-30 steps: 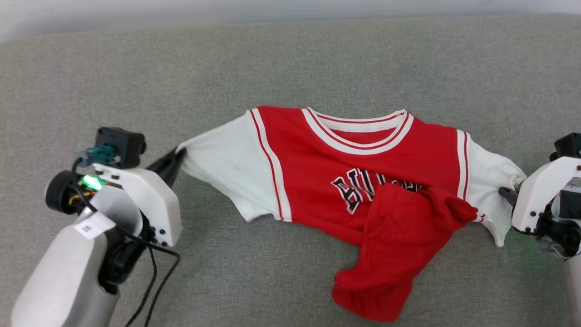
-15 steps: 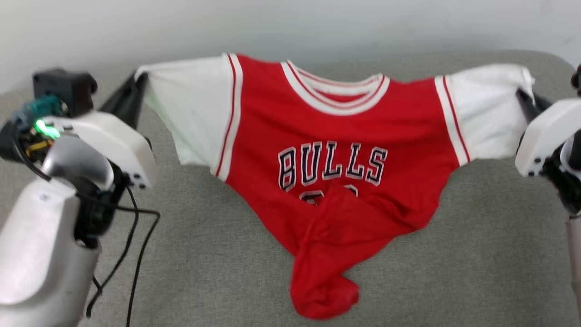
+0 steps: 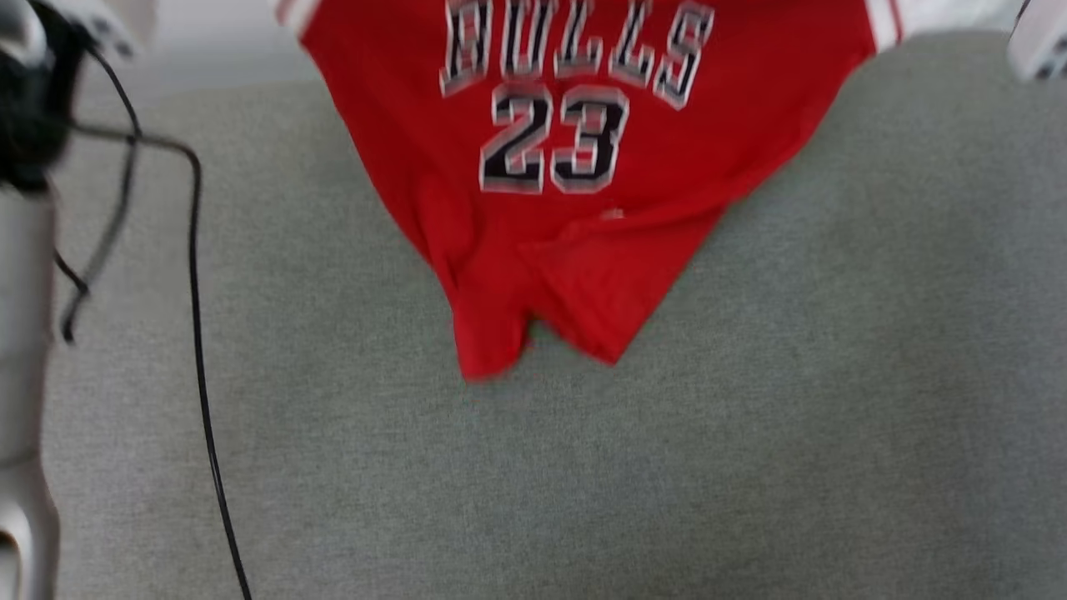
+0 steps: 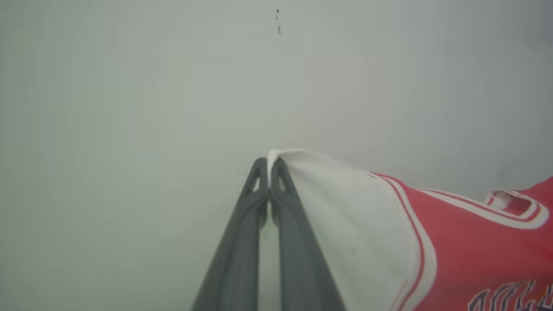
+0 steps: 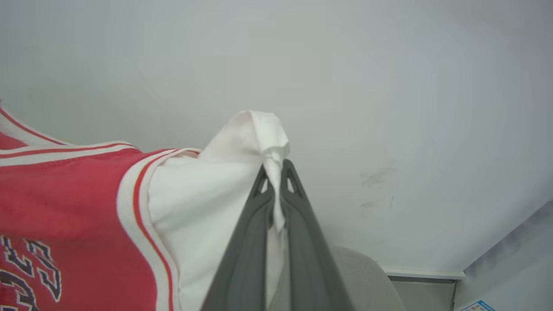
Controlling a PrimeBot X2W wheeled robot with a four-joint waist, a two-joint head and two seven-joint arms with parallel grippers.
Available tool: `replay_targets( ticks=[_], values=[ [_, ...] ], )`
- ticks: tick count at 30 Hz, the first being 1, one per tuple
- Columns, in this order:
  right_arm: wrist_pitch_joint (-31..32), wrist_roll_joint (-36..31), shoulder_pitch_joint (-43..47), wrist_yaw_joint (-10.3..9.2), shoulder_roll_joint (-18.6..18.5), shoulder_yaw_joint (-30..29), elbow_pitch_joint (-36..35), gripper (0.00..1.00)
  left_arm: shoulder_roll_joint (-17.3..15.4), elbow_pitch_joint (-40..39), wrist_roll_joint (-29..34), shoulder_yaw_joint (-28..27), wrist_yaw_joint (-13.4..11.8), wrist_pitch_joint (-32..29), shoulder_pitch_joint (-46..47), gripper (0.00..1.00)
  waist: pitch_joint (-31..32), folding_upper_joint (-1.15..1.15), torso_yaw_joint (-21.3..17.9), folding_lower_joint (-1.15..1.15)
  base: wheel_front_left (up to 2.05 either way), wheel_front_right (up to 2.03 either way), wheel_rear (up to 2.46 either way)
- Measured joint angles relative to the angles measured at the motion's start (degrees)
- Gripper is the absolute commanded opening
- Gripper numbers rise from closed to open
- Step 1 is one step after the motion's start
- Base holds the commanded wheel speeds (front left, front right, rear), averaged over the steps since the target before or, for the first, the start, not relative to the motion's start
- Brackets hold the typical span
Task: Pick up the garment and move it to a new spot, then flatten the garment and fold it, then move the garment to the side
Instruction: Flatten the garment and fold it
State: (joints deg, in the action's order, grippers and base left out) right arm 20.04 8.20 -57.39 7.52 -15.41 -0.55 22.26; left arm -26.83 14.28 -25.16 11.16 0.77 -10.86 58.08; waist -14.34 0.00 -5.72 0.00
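Garment held up by both sleeves, head and wrist views.

**Head view.** The garment (image 3: pixel 583 208) hangs from the 12 o'clock edge of the frame over a grey cushioned surface (image 3: pixel 583 483). Its collar-to-hem axis runs 12 to 6 o'clock, with the lettering upright and the number 23 below it. The hem gathers into two uneven points aimed at 6 o'clock. Collar, shoulders and most of both sleeves are cut off at the top edge. The garment is motion-blurred, so it is not possible to tell whether the hem points touch the surface. A pale left forearm (image 3: pixel 21 333) and a black cable (image 3: pixel 200 333) occupy the 9 o'clock margin, and a corner of the right arm's white housing (image 3: pixel 1038 46) shows at 2 o'clock.

**Left wrist view.** The left gripper (image 4: pixel 269 164) is pinched closed on the tip of a white sleeve, against a plain wall (image 4: pixel 173 86). From the grip the cloth runs towards 4 o'clock — white sleeve, striped trim, then red body with the collar (image 4: pixel 514 207) at the 3 o'clock edge. The lettering is cut off at the lower corner.

**Right wrist view.** The right gripper (image 5: pixel 275 168) is clamped on the bunched end of the other white sleeve, and a fold of cloth rises above the fingertips. The garment extends towards 8 o'clock — its sleeve-to-sleeve axis is taut between the two grips.
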Motion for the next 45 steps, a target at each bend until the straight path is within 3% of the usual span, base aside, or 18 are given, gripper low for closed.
replay_targets(
  ticks=[12, 19, 30, 37, 45],
  values=[
    [-9.10, -5.13, -27.22, 0.00, -1.05, -0.98, 9.16, 0.00, 0.43, 15.69, 3.37, 0.60, 2.86, 9.83, 27.10, 0.00, -10.96, 0.00, 0.19, 0.01, 0.00, 0.00, 0.00],
    [-13.18, -6.28, -35.33, 0.00, -0.35, -0.93, 14.11, 0.00, 0.03, 22.39, 3.71, 0.80, 4.21, 14.11, 35.18, 0.00, -16.18, 0.00, -0.38, 0.01, 0.00, 0.00, 0.00],
    [-16.55, -6.01, -33.46, 0.00, 3.21, 0.81, 21.50, 0.00, 2.10, 28.41, 1.07, 1.00, 4.74, 16.21, 31.38, 0.00, -21.71, 0.00, 0.03, 0.01, 0.00, 0.00, 0.00],
    [-19.95, -3.36, -25.86, 0.00, 5.79, 2.63, 27.19, 0.00, 3.43, 32.56, -2.36, 0.04, 5.31, 18.64, 23.54, 0.00, -21.60, 0.00, 0.14, 0.01, 0.00, 0.00, 0.00],
    [-23.84, 2.16, -12.75, -0.01, 6.52, 5.66, 30.91, 0.00, 4.08, 34.31, -6.93, -1.04, 6.26, 22.92, 8.32, 0.00, -17.41, 0.00, 0.60, 0.00, 0.00, 0.00, 0.00]
  ],
)
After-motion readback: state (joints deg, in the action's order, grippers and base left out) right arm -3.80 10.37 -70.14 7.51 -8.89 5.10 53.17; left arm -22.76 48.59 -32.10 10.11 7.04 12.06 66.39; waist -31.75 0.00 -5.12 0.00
